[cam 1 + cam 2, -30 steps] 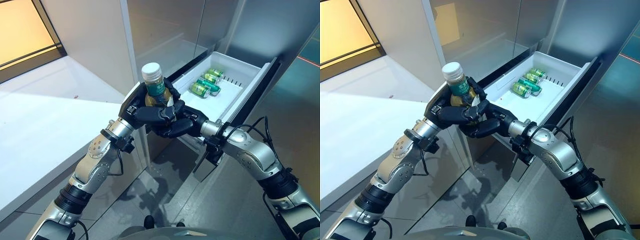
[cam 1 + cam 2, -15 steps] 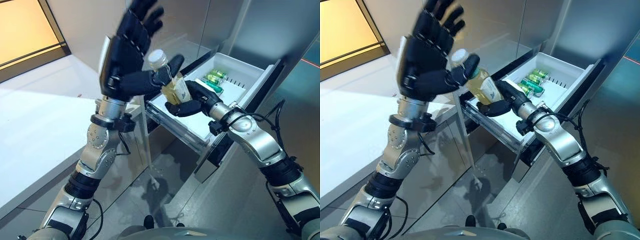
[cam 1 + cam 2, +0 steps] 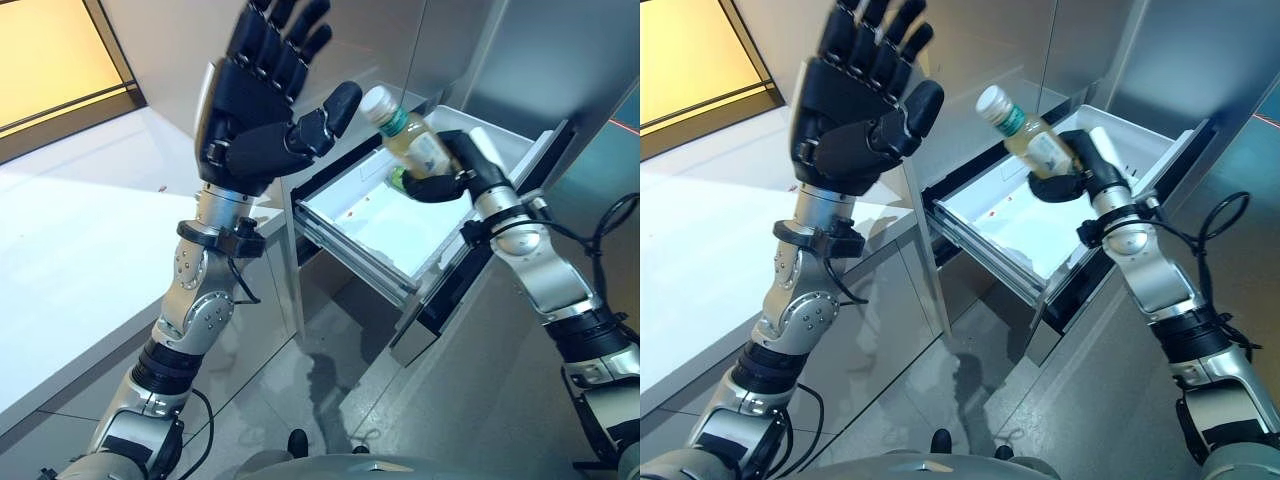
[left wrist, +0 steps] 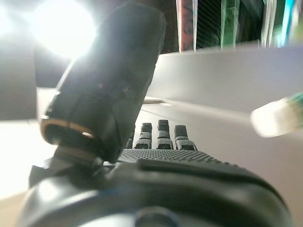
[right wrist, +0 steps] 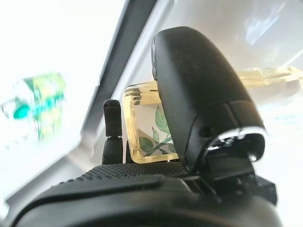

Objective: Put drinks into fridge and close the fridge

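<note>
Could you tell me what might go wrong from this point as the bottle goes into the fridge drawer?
1. The right hand holds the bottle tilted above the open drawer; released from there, it could roll or bounce.
2. Green cans already lie in the drawer, so the bottle may land on them.
3. The left hand is raised open close to the bottle's cap and might clip it if either arm swings.

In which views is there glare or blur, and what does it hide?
Left wrist view: strong glare behind the thumb, and the bottle's cap is blurred. Right wrist view: blown-out white above, and the cans are smeared. Eye views: clear; the bottle reads sharply.
</note>
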### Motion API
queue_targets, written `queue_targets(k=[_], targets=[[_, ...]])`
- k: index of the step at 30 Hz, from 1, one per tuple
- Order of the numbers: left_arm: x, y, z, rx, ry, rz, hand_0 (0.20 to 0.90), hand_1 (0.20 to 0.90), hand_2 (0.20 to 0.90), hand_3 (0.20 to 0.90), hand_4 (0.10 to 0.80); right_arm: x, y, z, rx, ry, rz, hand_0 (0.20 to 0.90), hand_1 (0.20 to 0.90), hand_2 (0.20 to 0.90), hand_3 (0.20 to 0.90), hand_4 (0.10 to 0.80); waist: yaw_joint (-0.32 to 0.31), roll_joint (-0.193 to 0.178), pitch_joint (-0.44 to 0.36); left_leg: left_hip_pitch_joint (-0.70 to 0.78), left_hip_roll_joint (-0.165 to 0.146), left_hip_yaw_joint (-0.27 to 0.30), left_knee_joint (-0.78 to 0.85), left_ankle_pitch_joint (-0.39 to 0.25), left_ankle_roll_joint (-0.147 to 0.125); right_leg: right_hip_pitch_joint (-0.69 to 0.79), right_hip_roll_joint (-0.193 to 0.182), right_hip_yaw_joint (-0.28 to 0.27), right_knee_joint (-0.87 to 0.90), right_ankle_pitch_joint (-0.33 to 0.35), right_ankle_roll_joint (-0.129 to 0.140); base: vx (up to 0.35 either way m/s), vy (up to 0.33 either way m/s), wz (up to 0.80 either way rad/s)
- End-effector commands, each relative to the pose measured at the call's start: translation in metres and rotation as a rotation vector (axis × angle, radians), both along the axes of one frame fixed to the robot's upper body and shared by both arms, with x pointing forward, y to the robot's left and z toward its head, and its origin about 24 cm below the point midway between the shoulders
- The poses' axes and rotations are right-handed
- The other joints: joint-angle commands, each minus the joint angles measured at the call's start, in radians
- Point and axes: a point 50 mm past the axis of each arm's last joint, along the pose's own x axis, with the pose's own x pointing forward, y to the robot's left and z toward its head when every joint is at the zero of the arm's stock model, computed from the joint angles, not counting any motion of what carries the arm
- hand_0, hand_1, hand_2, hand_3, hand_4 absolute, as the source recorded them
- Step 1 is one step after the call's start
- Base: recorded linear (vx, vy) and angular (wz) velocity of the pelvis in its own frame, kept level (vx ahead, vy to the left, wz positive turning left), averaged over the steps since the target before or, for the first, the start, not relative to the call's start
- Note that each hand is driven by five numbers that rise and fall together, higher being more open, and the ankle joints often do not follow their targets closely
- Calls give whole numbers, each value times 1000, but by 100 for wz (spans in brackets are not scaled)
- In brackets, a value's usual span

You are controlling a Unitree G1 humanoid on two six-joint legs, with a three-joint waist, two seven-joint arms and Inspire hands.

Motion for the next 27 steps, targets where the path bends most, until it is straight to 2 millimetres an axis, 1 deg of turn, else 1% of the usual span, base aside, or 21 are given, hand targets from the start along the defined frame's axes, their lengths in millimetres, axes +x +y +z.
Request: queue_targets(k=[1,4,5,7,10,11,12,13,14,15,17,18,20,21,22,23,24,25,27], targets=[[-4,-15,-15,-123,73,-309,900,900,900,900,800,-13,-18,131,55,-580,-74,300,300,300,200,100,36,-33,-123,37,14,-21,5,-106,-18,-36,-19,8,63,-4,33,49,0,7],[-11,-26,-35,-206,198,-543,900,900,900,900,800,-10,-39,132,67,-569,-181,300,300,300,200,100,61,-36,-114,36,11,-38,11,-108,-18,-32,-25,-15,74,-11,30,79,-8,12],[-13,-27,-39,-212,215,-572,900,900,900,900,800,-9,-43,132,66,-562,-200,300,300,300,200,100,65,-36,-113,34,10,-41,12,-107,-19,-32,-26,-20,76,-12,29,76,-18,19],[-21,-31,-55,-238,315,-688,900,900,900,900,800,-5,-62,128,68,-523,-275,300,300,300,200,100,88,-39,-110,28,9,-53,16,-106,-21,-30,-31,-42,78,-18,27,92,-29,26],[-30,-34,-77,-225,459,-758,900,900,900,900,800,-2,-81,124,75,-471,-337,300,300,300,200,100,112,-39,-101,22,9,-66,20,-104,-23,-29,-35,-68,81,-22,25,74,-32,27],[-32,-35,-82,-217,482,-767,900,900,900,900,800,-2,-84,123,74,-464,-347,300,300,300,200,100,117,-39,-99,21,9,-68,22,-104,-23,-29,-36,-72,83,-22,25,52,-37,29],[-37,-37,-95,-169,554,-775,900,900,900,900,800,-1,-91,121,72,-444,-368,300,300,300,200,100,129,-39,-92,14,8,-76,28,-103,-23,-32,-39,-84,87,-25,23,39,-36,28],[-39,-37,-103,-135,595,-765,900,900,900,900,800,-1,-94,120,73,-432,-377,300,300,300,200,100,134,-37,-88,11,8,-80,32,-103,-23,-32,-40,-89,91,-27,22,63,-52,35],[-44,-34,-121,-71,682,-743,900,900,900,900,800,-2,-100,118,79,-412,-397,300,300,300,200,100,146,-32,-78,10,9,-87,37,-109,-25,-32,-41,-96,97,-36,22,33,-38,30],[-47,-31,-134,-39,736,-727,900,900,900,900,800,-2,-105,116,77,-402,-409,300,300,300,200,100,152,-28,-71,3,9,-92,43,-109,-24,-38,-42,-102,103,-38,21,15,-38,24],[-53,-19,-164,53,884,-647,900,900,900,900,800,-4,-115,115,82,-379,-430,300,300,300,200,100,164,-16,-54,-15,7,-104,55,-106,-24,-52,-45,-115,115,-41,19,-26,-26,24],[-58,-9,-184,131,957,-585,900,900,900,900,800,-6,-122,114,74,-366,-442,300,300,300,200,100,171,-8,-43,-27,5,-111,63,-104,-24,-60,-47,-122,122,-43,16,-33,-21,33],[-63,8,-206,213,1053,-487,900,900,900,900,800,-7,-129,116,76,-350,-452,300,300,300,200,100,177,4,-29,-40,3,-120,72,-102,-24,-73,-47,-128,133,-47,14,-30,-19,28],[-65,13,-212,241,1070,-466,900,900,900,900,800,-8,-130,117,73,-348,-458,300,300,300,200,100,179,6,-24,-46,2,-123,77,-102,-23,-77,-48,-129,137,-50,12,-39,-32,20],[-69,27,-229,329,1128,-356,900,900,900,900,800,-9,-135,118,65,-340,-469,300,300,300,200,100,185,14,-10,-65,-1,-134,92,-102,-22,-92,-50,-131,148,-55,9,-69,-43,16],[-72,42,-240,442,1145,-271,900,900,900,900,800,-9,-138,119,59,-328,-483,300,300,300,200,100,191,21,6,-83,-5,-146,105,-103,-22,-106,-52,-130,161,-60,7,-112,-55,23],[-75,52,-250,505,1177,-200,900,900,900,900,800,-9,-140,122,57,-330,-489,300,300,300,200,100,195,27,22,-102,-8,-154,119,-104,-20,-122,-53,-130,173,-65,4,-180,-62,17],[-77,66,-259,583,1185,-135,900,900,900,900,800,-9,-140,125,61,-337,-495,300,300,300,200,100,198,35,47,-125,-13,-165,137,-107,-20,-143,-56,-125,189,-71,3,-215,-76,13],[-80,83,-270,711,1188,-36,900,900,900,900,800,-9,-143,128,65,-342,-502,300,300,300,200,100,203,42,90,-167,-19,-177,166,-112,-17,-178,-54,-120,206,-75,-1,-208,-99,13]])
